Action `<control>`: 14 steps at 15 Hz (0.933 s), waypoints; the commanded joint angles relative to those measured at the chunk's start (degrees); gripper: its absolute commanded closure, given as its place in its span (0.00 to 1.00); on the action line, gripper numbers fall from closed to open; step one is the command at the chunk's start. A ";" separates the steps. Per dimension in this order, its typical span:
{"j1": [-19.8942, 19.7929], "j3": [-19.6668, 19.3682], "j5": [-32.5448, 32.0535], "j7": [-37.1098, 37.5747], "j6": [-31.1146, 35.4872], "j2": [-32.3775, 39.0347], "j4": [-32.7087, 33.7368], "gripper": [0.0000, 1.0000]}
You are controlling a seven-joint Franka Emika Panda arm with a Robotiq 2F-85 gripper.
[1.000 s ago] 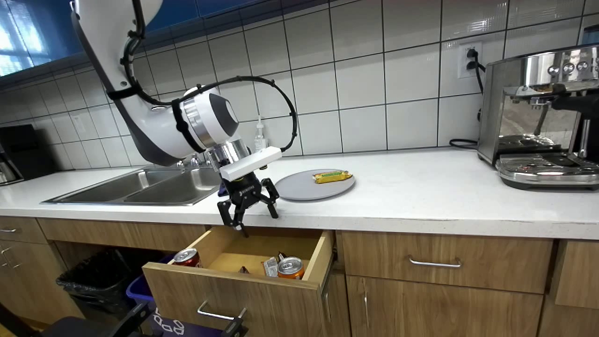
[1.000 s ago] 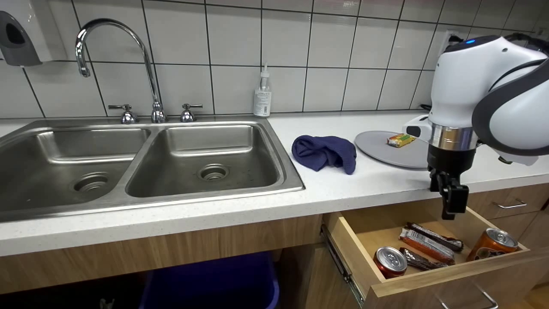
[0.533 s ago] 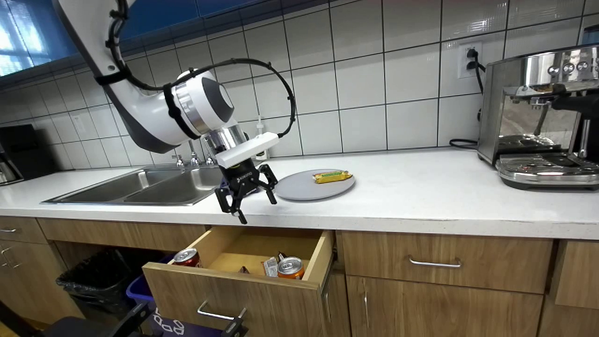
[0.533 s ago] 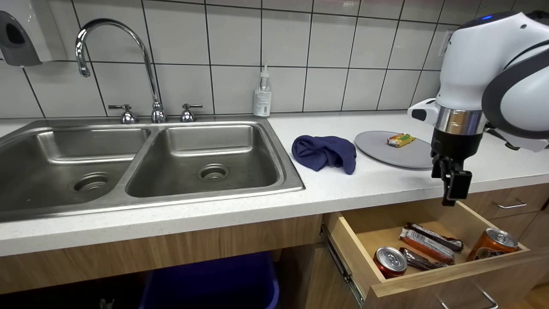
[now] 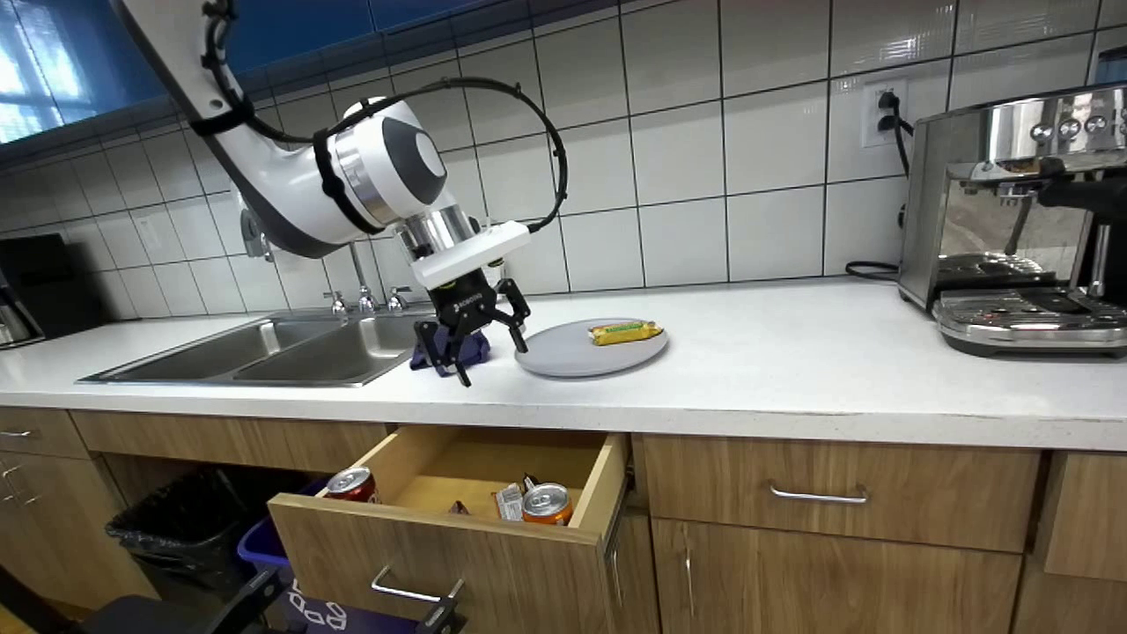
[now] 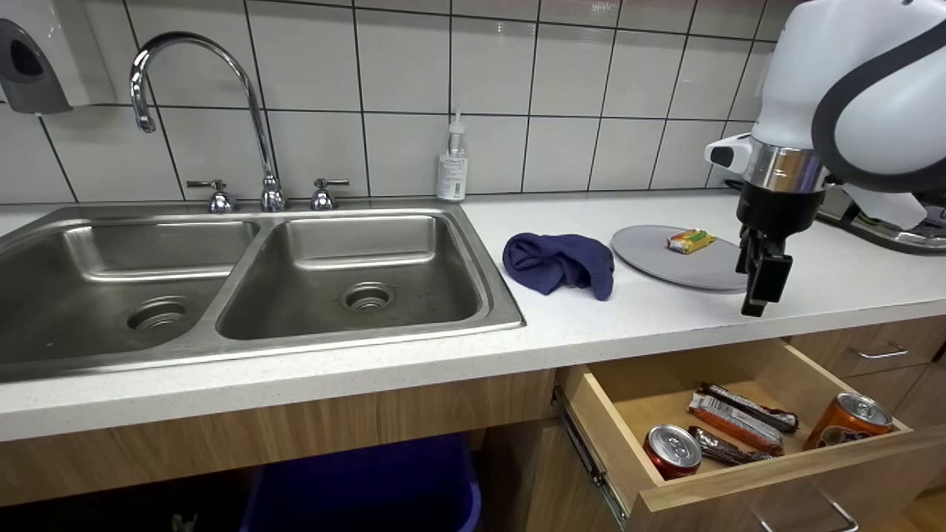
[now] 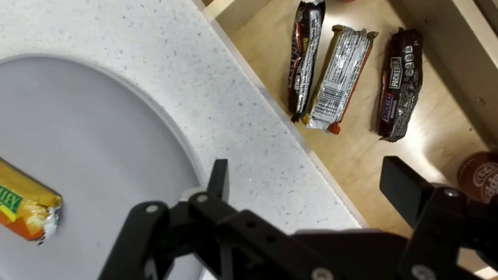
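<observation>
Black 2-finger gripper (image 5: 493,363) hangs spread, empty, above front edge of white counter (image 5: 775,352); yellow-wrapped bar (image 5: 625,332) (on round grey plate (image 5: 563,357)) lies rearward, long axis roughly edge-parallel.

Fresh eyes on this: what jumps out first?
Probably the empty, wide-open gripper, hanging near the front edge of the counter. Next, the pulled-out drawer below it, holding three wrapped bars and two cans. Then the yellow packet, bright against its gray plate.
</observation>
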 commanded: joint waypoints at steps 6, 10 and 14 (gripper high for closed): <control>-0.54 0.13 3.21 10.04 -5.33 6.50 14.31 0.00; -0.10 -0.72 4.48 19.01 -7.19 11.32 21.74 0.00; 0.12 -1.68 7.22 27.48 -11.17 16.75 29.94 0.00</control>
